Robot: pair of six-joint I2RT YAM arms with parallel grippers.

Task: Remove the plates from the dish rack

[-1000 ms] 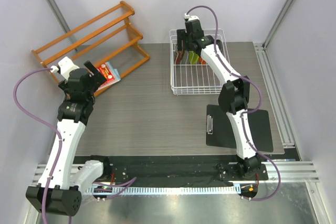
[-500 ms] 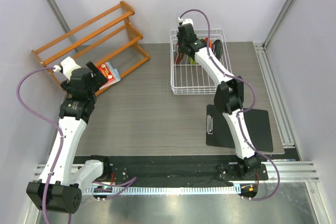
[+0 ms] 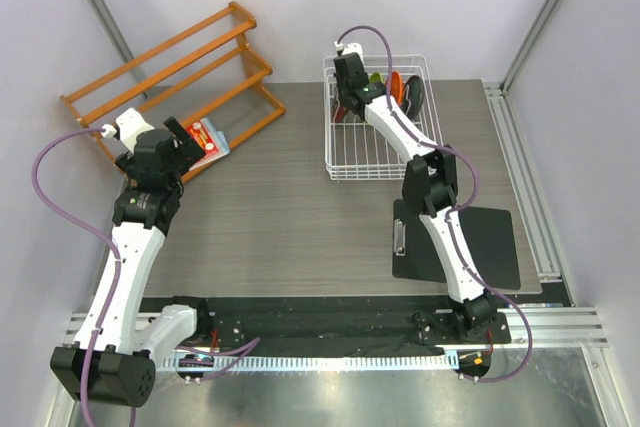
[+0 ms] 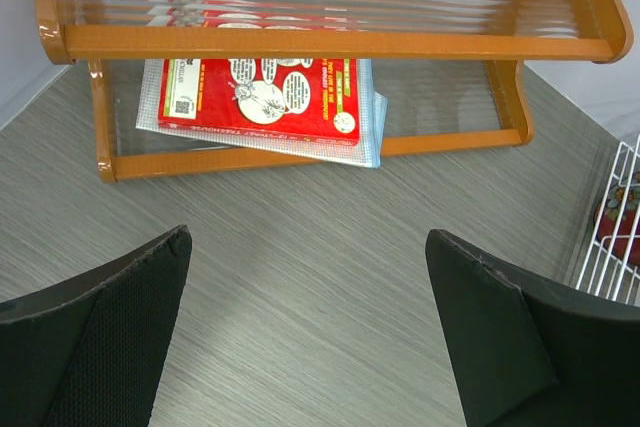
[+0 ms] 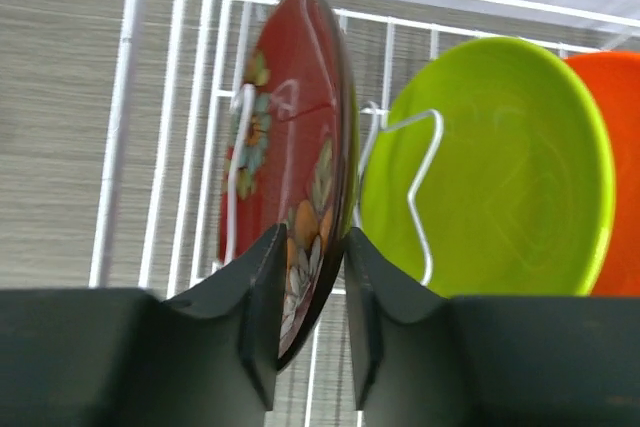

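The unloading has barely begun: all four plates stand on edge in the dish rack [image 3: 372,176], and none lies out on the surface, so every plate is left to move. The first pick is in hand. The right tool [image 5: 312,247] reaches into the far left part of the rack and its two fingers are pinched narrow on the lower rim of the dark red plate [image 5: 290,137], one finger on each face, with the plate upright between the prongs. Whether it has lifted off the wire at all cannot be told. Just beside it to the right stands the lime green plate [image 5: 500,177], then the orange plate [image 5: 615,167] at the edge of the wrist view. From above, the dark teal plate [image 3: 413,95] is the last in the row, near the rack's far right corner. The near half of the rack holds nothing visible. The left tool [image 4: 305,247] hangs with its fingers spread wide and holding nothing, well apart from the rack, over the surface in front of the wooden shelf [image 3: 170,72], on whose lowest rail lies a red printed booklet [image 4: 260,97] in a clear sleeve.
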